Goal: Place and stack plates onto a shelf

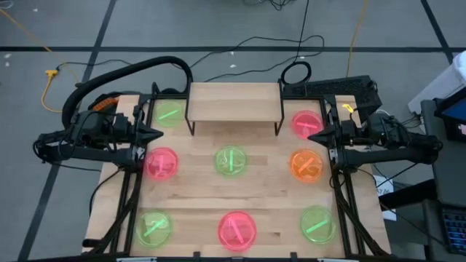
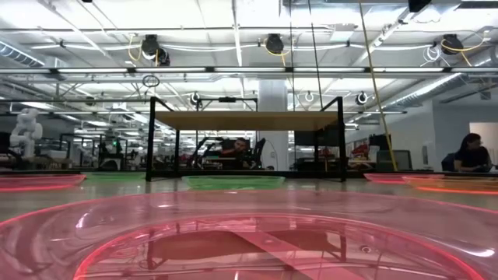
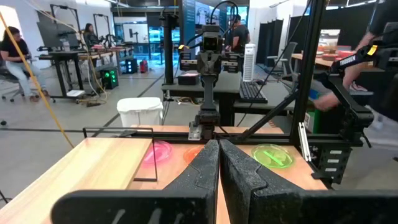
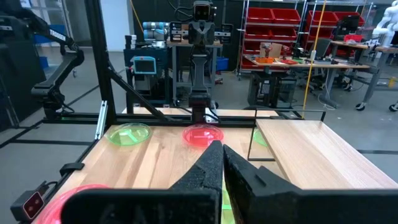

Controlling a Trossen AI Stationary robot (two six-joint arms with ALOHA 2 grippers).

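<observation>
Both dark arms are held high at opposite edges of the tabletop (image 1: pixel 196 185), pointing inward toward each other. The left gripper (image 1: pixel 159 135) sits at the left edge, its fingers (image 3: pixel 202 168) pressed together into a closed point and holding nothing. The right gripper (image 1: pixel 312 136) mirrors it at the right edge, its fingers (image 4: pixel 211 163) likewise closed tight and empty. Both wrists are held level.

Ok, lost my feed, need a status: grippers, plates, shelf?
Left gripper and right gripper shut, empty, at table edges. Eight plates on the table. Shelf bare. Nothing blocking.
</observation>
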